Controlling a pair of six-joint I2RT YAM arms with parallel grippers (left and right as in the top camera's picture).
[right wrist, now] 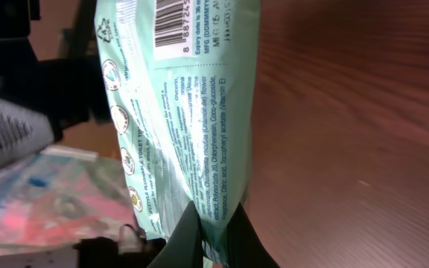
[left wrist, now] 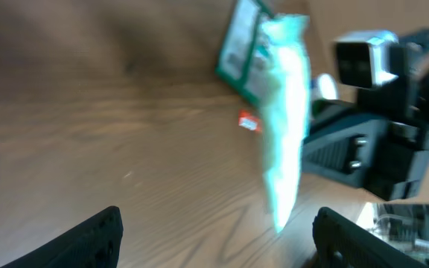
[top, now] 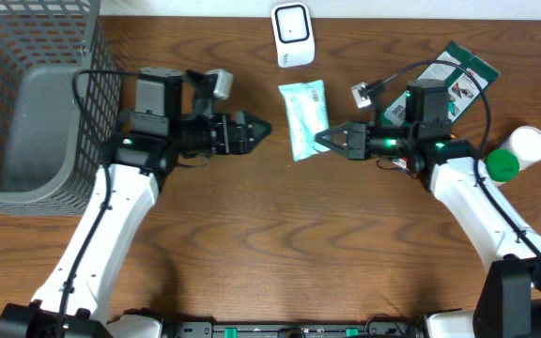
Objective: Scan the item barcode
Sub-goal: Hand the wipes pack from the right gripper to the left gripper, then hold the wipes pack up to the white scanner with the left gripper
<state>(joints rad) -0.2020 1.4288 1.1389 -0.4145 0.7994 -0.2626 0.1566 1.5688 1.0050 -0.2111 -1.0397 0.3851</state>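
The right pincer [top: 319,141] pinches 1 edge of the mint-green wipes packet [top: 304,115], near the white scanner [top: 292,35]; the left pincer [top: 259,130] stands wide, empty. So thin a pinch may let the floppy packet sag or slip, turning its barcode [right wrist: 181,22] from the scanner.
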